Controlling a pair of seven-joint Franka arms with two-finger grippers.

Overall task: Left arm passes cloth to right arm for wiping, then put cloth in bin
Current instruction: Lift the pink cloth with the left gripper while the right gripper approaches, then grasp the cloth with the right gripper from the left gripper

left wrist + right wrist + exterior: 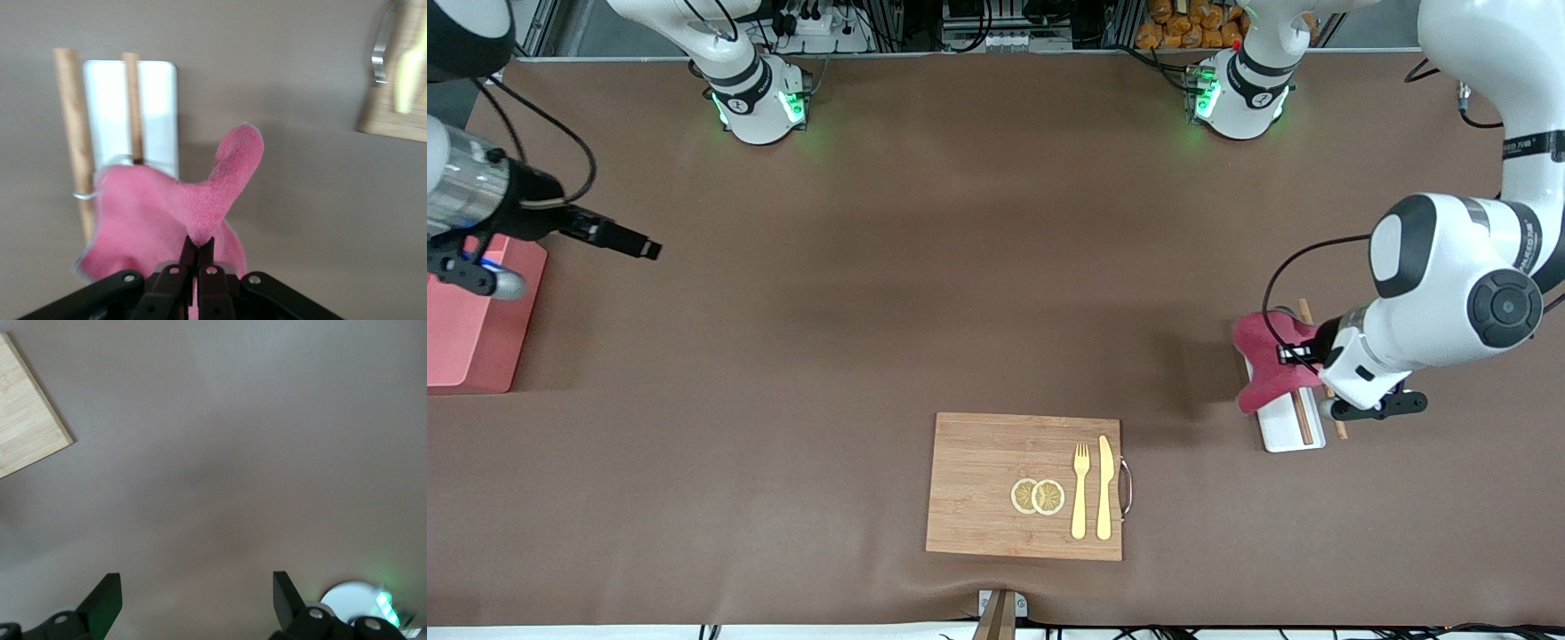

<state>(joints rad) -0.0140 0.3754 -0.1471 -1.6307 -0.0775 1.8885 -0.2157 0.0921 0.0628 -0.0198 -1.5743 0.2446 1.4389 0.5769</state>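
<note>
A brown table carries two Franka arms, seen from a high camera facing them. The left hand (1288,354) hangs over the white tray (1291,432) at the left arm's end of the table, its fingers clenched on a pinch of the cloth (1267,366). The cloth is a small pink plush towel; the left wrist view shows one fold gathered between the fingertips while the rest droops loosely over the tray, one corner curling up. Two wooden sticks (75,153) lie along the tray, one on it and one at its edge, under the hanging cloth. The cloth looks light, soft and floppy, unlikely to slip from a firm pinch yet sure to sag and swing; for the handover, a good place for the other hand to take it is probably the free drooping part well below the left hand's fingers. The right hand (627,239) moves through the air beside the bin (463,333), a salmon-pink plastic box at the right arm's end of the table, and its fingers stand wide apart and hold nothing. Nearer to the front camera, between the two ends, lies a wooden cutting board (978,489) carrying two lemon slices (1038,496), a yellow fork (1080,493) and a yellow knife (1105,489).
</note>
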